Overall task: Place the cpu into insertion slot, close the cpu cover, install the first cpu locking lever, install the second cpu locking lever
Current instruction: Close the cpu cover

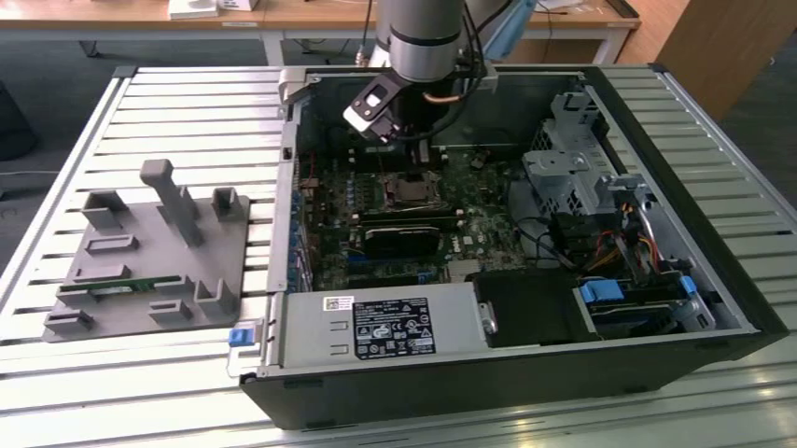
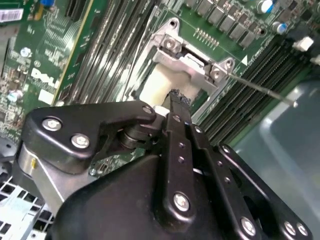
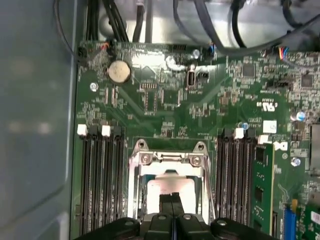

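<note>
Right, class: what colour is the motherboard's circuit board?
Green. The motherboard shows best in the first wrist view.

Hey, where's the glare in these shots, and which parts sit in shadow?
First wrist view: glare whitens the cpu beneath the shut gripper, and the board by the coin cell battery shines. Second wrist view: the cpu looks washed to cream, the cpu cover gleams. Exterior view: the slatted table is bright, the inside of the computer case dim.
</note>
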Robot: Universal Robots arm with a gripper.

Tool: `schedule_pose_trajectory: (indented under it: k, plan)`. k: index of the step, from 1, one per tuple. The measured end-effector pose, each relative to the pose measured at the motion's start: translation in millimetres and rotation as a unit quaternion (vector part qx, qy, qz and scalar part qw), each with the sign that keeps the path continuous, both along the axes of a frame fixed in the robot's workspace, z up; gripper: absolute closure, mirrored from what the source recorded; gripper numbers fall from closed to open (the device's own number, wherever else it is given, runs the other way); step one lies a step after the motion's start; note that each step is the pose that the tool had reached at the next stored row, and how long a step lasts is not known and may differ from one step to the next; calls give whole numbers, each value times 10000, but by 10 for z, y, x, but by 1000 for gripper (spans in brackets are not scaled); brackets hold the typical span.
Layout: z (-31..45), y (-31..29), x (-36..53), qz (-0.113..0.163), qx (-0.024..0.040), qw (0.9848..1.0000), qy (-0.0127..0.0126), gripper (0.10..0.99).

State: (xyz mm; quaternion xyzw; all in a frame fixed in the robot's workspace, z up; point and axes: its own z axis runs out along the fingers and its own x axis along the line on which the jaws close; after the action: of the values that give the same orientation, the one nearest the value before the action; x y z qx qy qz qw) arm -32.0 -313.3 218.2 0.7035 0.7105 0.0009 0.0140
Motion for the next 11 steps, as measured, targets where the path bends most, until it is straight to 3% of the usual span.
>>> schedule_pose_trajectory:
  k: [11]
  plan:
    - [-78,0,-148,0,1,10000,2,980]
